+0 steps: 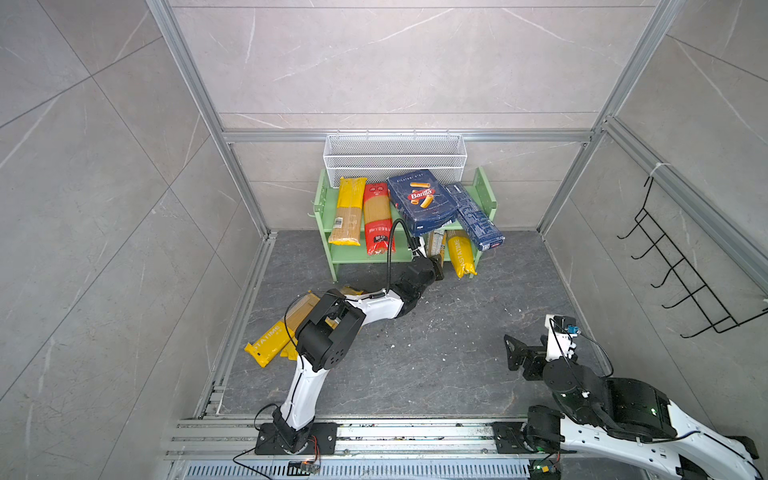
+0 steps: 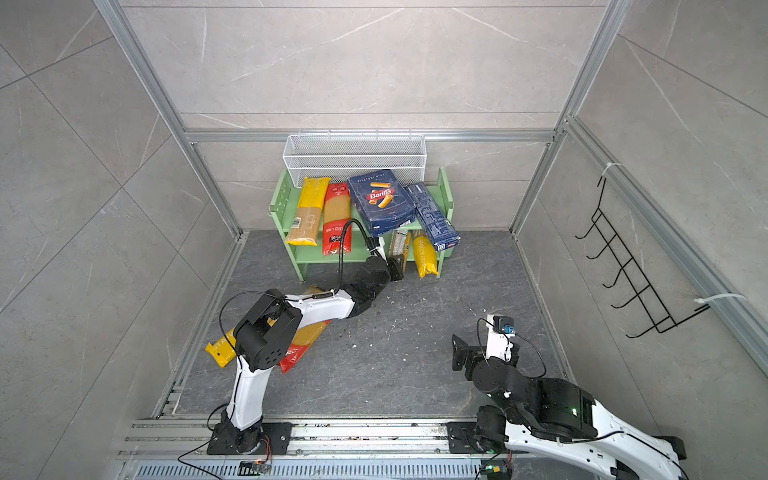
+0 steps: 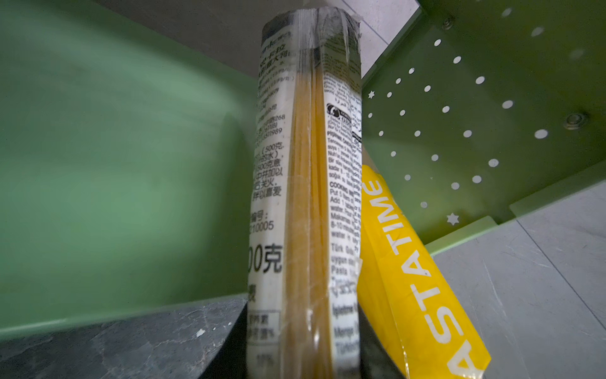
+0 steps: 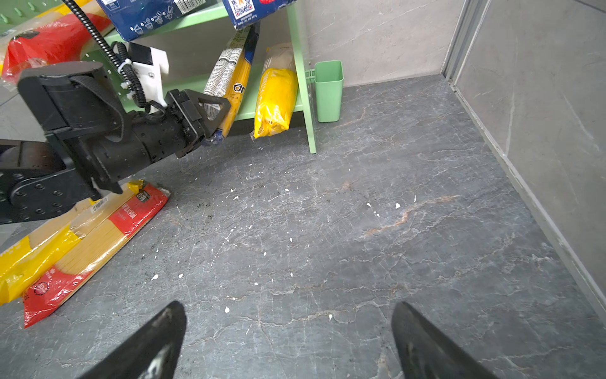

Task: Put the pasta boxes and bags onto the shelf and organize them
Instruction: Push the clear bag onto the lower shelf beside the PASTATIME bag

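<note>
Two jaws of the left gripper (image 4: 214, 113) pinch the lower end of a clear spaghetti packet (image 3: 306, 197), which slants up from them into the lower tier of the green shelf (image 1: 361, 254), with a yellow packet (image 3: 410, 262) just beside it. Above them, a wide blue box (image 1: 419, 199) and a narrow blue box (image 1: 473, 216) lie on the top board. The right gripper (image 4: 288, 306) has its jaws spread wide over bare floor (image 4: 360, 229).

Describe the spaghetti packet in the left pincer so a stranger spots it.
Find the light green shelf at the back wall, lower tier, right end. There the left pincer grips the spaghetti packet: clear with white printed labels, unlike the solid yellow PASTATIME bag beside it.
</note>
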